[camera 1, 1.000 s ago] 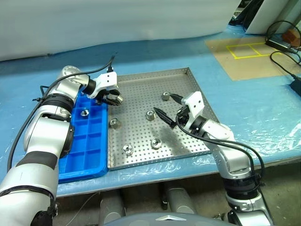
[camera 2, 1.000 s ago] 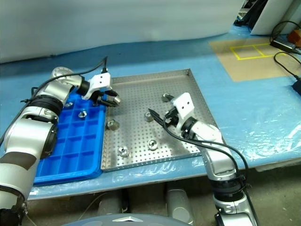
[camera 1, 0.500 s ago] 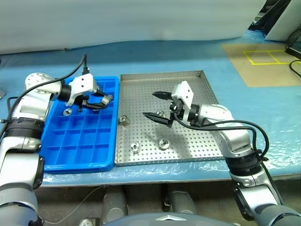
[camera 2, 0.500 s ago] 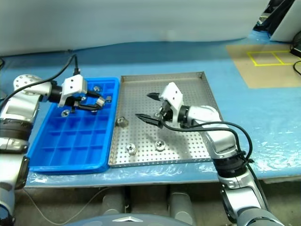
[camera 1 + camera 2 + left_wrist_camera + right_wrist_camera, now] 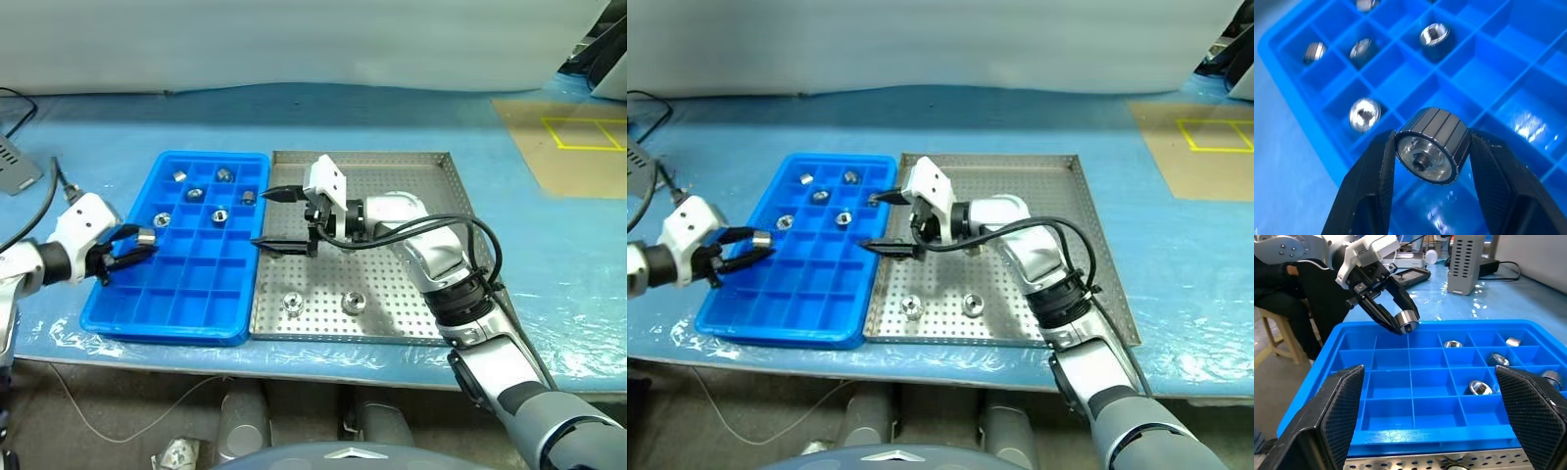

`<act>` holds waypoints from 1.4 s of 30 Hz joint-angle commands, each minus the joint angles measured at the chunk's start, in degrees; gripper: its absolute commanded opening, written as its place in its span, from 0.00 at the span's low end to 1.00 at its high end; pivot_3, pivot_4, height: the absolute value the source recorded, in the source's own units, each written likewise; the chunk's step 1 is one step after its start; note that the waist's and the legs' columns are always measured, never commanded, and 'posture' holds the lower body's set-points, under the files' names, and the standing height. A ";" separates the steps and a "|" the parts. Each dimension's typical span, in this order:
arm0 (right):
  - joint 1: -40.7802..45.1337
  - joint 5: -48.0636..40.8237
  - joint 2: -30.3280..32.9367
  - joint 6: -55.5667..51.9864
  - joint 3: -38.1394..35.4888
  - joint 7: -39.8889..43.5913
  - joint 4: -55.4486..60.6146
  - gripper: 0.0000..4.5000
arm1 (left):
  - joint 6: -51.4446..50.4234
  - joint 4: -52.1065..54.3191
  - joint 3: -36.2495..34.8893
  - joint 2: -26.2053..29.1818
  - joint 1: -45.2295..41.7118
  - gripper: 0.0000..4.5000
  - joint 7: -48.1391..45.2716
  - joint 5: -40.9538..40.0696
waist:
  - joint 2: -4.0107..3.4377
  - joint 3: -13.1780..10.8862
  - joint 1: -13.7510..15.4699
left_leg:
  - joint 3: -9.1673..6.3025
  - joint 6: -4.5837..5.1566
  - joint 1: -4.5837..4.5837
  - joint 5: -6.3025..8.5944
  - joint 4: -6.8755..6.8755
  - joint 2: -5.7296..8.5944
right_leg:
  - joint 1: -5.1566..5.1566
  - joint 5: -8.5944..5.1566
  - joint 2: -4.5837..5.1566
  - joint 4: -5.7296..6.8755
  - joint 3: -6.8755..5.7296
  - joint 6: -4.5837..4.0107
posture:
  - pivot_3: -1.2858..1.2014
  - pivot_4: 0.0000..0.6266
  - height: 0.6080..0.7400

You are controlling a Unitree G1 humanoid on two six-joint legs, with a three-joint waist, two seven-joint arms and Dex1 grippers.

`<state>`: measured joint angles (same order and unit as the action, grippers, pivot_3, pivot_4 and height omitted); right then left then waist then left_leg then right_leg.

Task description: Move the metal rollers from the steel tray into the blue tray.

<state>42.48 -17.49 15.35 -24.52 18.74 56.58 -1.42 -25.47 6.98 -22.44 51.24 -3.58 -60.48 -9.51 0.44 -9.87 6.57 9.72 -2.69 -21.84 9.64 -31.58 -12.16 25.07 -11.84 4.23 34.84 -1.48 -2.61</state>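
Here the left claw pinches a roller; right claw gapes empty.

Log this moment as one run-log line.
left tool: shut on a roller, above blue tray | right tool: open, empty, above steel tray left edge | two rollers visible on steel tray

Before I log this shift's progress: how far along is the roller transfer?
Done: six metal rollers already sit in compartments of the blue tray. In hand: the left gripper pinches a seventh roller above the blue tray, not yet dropped. Left: two rollers lie near the front of the steel tray; others may be hidden behind the open right gripper.
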 commanded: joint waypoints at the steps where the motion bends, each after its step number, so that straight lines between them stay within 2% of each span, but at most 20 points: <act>1: 0.86 0.76 -0.50 4.58 -0.35 1.80 -1.56 1.00 | 0.59 3.40 -4.01 0.21 4.50 0.42 1.14 -1.94 | 0.02 0.01 0.37 | 0.00 0.03 0.01 0.02 -0.01 -0.01 | -0.01 0.00 0.00 0.00 0.00 0.00 | 0.63 0.24 1.00; 10: -0.26 1.90 -0.81 7.78 -0.50 3.77 -4.27 1.00 | -1.74 -1.54 -0.49 -0.25 4.50 0.42 6.17 -2.24 | 0.07 0.03 1.06 | -0.03 0.04 0.05 0.02 -0.03 -0.02 | -0.03 0.00 -0.02 0.05 0.00 0.00 | 0.62 0.24 1.00; 17: -0.89 2.43 -1.12 7.58 -0.83 3.29 -4.38 1.00 | 1.15 -5.85 2.21 -0.22 4.75 0.42 6.98 -1.10 | 0.09 0.04 0.76 | -0.03 0.04 0.11 0.02 -0.01 -0.03 | -0.02 0.00 -0.03 0.09 0.01 0.00 | 0.62 0.24 1.00; 19: -0.89 2.89 -1.09 7.77 -0.88 2.88 -4.42 1.00 | 1.13 -5.69 2.33 -0.26 4.87 0.59 5.58 -2.69 | 0.09 0.04 0.72 | -0.03 0.03 0.17 0.01 -0.01 -0.03 | -0.05 0.00 -0.03 0.14 0.03 0.00 | 0.62 0.24 1.00; 22: -0.91 3.52 -0.83 7.99 -0.85 2.68 -4.36 1.00 | 2.77 -7.17 3.50 0.61 4.34 0.79 7.39 -0.55 | 0.09 0.04 0.72 | -0.03 0.01 0.23 0.00 -0.01 -0.02 | -0.09 0.00 -0.03 0.19 0.05 0.00 | 0.61 0.24 1.00; 25: -1.08 3.79 -0.60 7.79 -1.20 2.35 -4.00 1.00 | 3.05 -7.45 3.37 1.55 2.71 0.79 6.18 -1.87 | 0.09 0.04 0.63 | -0.03 -0.03 0.29 -0.03 -0.01 -0.03 | -0.09 0.00 -0.04 0.28 0.05 0.00 | 0.61 0.24 1.00; 29: -1.75 3.70 0.38 7.05 -1.88 1.56 -2.69 1.00 | 1.95 -5.65 4.19 2.33 -2.94 0.79 5.18 -4.16 | 0.11 0.05 0.74 | -0.03 -0.05 0.29 -0.04 -0.03 -0.02 | -0.09 -0.01 -0.03 0.31 0.06 0.00 | 0.59 0.24 1.00; 34: -3.08 3.83 2.20 6.06 -3.43 -0.57 -0.66 1.00 | 3.03 -6.75 9.33 3.41 -13.60 0.79 1.35 -4.83 | 0.14 0.05 0.96 | -0.04 -0.06 0.19 -0.07 -0.19 0.00 | -0.09 0.00 -0.02 0.34 0.05 0.00 | 0.56 0.24 1.00; 38: -4.77 3.91 3.35 4.61 -4.73 -3.23 1.92 1.00 | 6.17 -13.71 17.56 0.90 -26.83 0.79 -2.36 -2.64 | 0.13 0.05 0.45 | -0.04 -0.20 0.20 -0.15 -0.39 0.04 | -0.08 0.00 -0.02 0.56 0.11 0.00 | 0.53 0.24 1.00; 42: -7.52 4.19 4.39 2.60 -5.81 -6.21 5.65 1.00 | 11.22 -24.64 26.67 -4.23 -40.33 0.79 -7.05 1.81 | 0.13 0.05 -0.42 | -0.05 -0.22 0.22 -0.16 -0.63 0.06 | -0.08 0.00 -0.02 0.77 0.20 0.01 | 0.50 0.24 1.00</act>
<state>35.66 -13.08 19.32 -21.28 14.37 51.71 0.70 -17.38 -13.99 1.55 47.89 -40.07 -65.36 -9.66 0.57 -9.82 6.16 9.65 -2.90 -21.63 9.48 -32.22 -12.08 24.98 -11.83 4.21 35.61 -1.27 -2.59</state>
